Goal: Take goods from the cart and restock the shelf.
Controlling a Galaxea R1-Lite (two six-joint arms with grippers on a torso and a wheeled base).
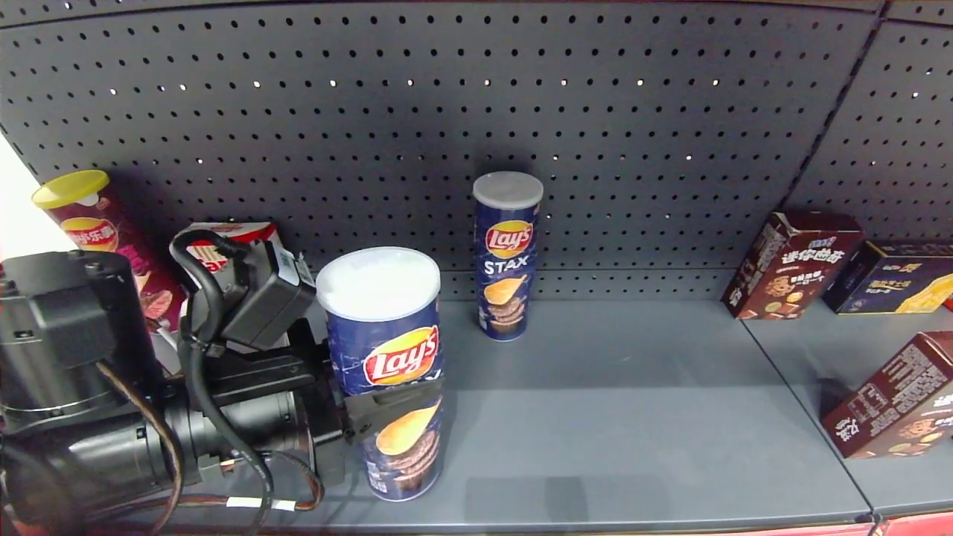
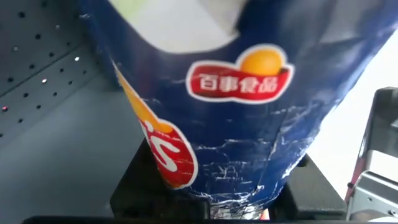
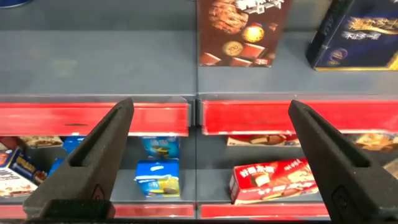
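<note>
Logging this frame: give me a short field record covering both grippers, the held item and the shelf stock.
left gripper: shut on the held blue can, gripping its side below the middle
held blue can: upright, near the front edge of the shelf
second blue can: upright, at the back by the pegboard
right gripper: open, facing the red edge strip
other stock: tilted red can far left; brown boxes on the right

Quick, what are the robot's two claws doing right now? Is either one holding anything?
Left gripper: shut on the blue chips can.
Right gripper: open, holding nothing.
</note>
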